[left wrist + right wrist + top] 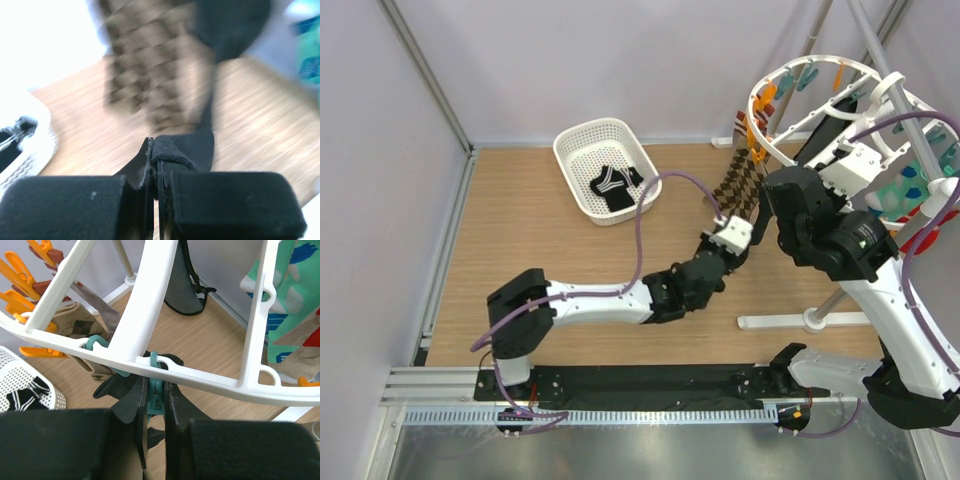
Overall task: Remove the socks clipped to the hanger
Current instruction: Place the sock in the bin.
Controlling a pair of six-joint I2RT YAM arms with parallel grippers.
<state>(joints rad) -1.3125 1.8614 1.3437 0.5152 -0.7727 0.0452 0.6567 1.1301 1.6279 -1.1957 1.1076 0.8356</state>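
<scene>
Black sock: lower end pinched flat in the left gripper, whose fingers are closed on the fabric. Its long axis runs steeply upward from that grip toward the hanger, and its top end sits under the frame at a teal peg.

Right gripper: fingers narrow, pressed on either side of the teal peg, just below a white rib. Black fabric spreads beneath the peg.

Checked sock: brown and cream, hanging lengthwise straight down from the hanger's left rim, just beside the black sock. It is blurred in the left wrist view.

Teal sock: white marks, hanging on the hanger's far right side, well apart from both grips.

Orange pegs: a cluster along the left rim.

Basket: white, perforated, on the table to the left of the hanger. It holds one black sock with white stripes, lying crumpled.
</scene>
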